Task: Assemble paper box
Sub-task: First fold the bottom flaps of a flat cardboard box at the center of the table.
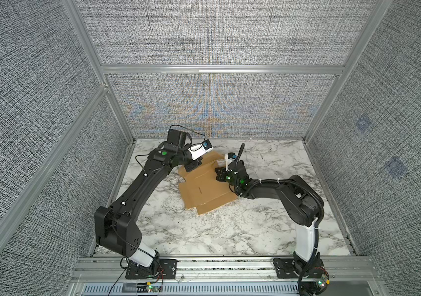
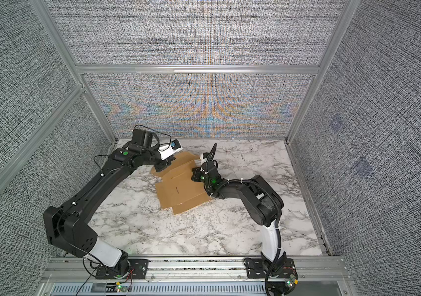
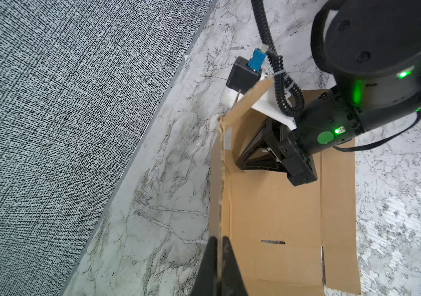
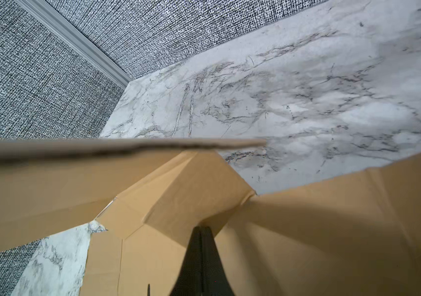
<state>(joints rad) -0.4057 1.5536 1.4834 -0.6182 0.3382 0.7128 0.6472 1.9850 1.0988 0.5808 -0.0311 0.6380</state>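
Closest to the lens in both top views runs a silver aluminium rail (image 1: 230, 266) that bears the bases of two black-and-white arms. From it the left arm (image 1: 137, 189) stretches long and low over the white, grey-veined marble-look tabletop (image 1: 204, 235), its wrist bent inward. The right arm (image 1: 281, 192) rises, folds sharply at the elbow and reaches back down toward the middle. Between the two wrists lies the tan-brown corrugated cardboard paper box (image 1: 204, 189), a die-cut sheet mostly flat on the tabletop with its far end partly folded up. The left pincer (image 3: 219, 241) is pinching a raised side flap edge-on, the thin cardboard edge running between its black fingers (image 3: 228, 258). Ahead of that pincer, near the far corner of the raised flap, the right pincer (image 4: 200, 229) comes in from the sheet's other side. Its fingers (image 4: 208, 256) are pressed together, tips set against a creased corner flap. Beside the left pincer, a short dark slot (image 3: 273, 242) is cut in the flat base panel. Beyond both pincers stand grey woven wall panels (image 1: 217, 102).
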